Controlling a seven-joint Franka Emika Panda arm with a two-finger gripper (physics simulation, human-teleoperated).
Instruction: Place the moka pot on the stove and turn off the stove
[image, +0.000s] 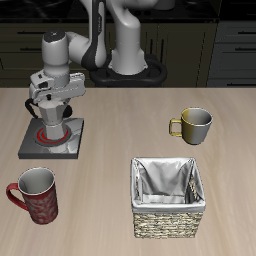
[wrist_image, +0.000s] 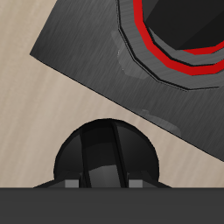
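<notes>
Over the stove (image: 52, 140), the gripper (image: 52, 122) hangs low, behind the burner; the red ring shows around the moka pot's base in the exterior view. The wrist view looks straight down on the dark-grey plate and a red band curving round a dark shape — the base of the moka pot (wrist_image: 179, 26) sitting on the burner, since the pot's silver body, handle and lid are plainly visible there in the exterior view. A rounded black dome, ridged across its top, sits just off the plate's edge in the wrist view: this reads as the stove's knob (wrist_image: 107, 156), directly beneath the tool. The fingers themselves show at the bottom of the wrist view, spread on either side of the knob's ridge. With the pot set down, step 1 looks done and step 2 — turning the stove off — is in hand, for the rings glow red. The 2 mugs, olive-gold (image: 193, 125) and red patterned (image: 35, 194), and the wicker basket (image: 168, 196) stand well apart from the stove.
</notes>
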